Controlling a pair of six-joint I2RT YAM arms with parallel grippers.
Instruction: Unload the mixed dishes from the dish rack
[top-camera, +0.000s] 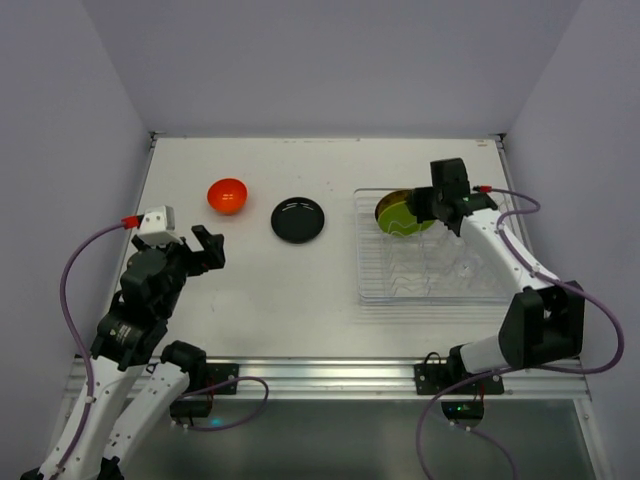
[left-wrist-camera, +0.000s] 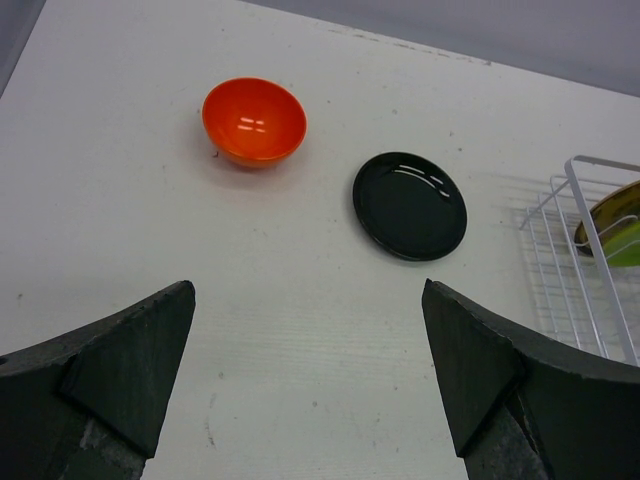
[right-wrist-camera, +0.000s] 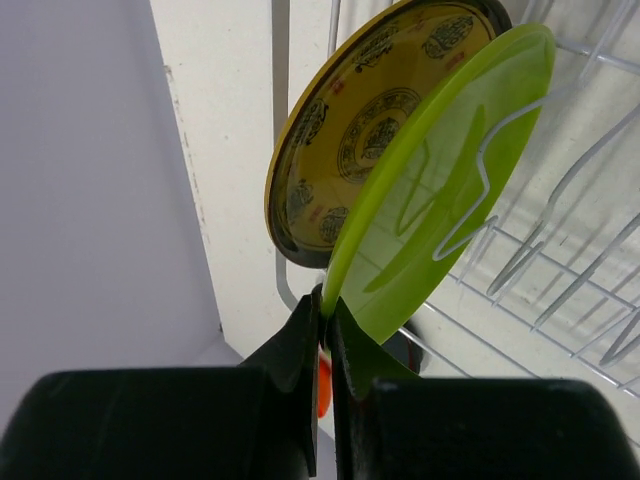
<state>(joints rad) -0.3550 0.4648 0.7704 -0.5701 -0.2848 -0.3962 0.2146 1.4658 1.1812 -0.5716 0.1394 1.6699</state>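
Our right claw (right-wrist-camera: 325, 318) covers the lower rim of the round lime green plastic plate (right-wrist-camera: 440, 190), and the wrist view cuts off the top of the patterned yellow-brown round plate (right-wrist-camera: 365, 130) just behind it. The dark ornaments on that plate are too small for us to read. From above, the clear plastic cups (top-camera: 460, 265) are only faint glints among the wires, and we cannot count them.

The right arm bends at the elbow and reaches to the far left corner of the clear rectangular dish rack with white wire dividers (top-camera: 400, 285). Its jaws are pinched on the green plate's edge, and the plate stands tilted in the rack.

The left claw (left-wrist-camera: 306, 290) is spread wide and holds nothing. It hangs over the white table (top-camera: 300, 290), well apart from the small orange-red bowl (left-wrist-camera: 253, 120) and the black round plate (left-wrist-camera: 409, 205).
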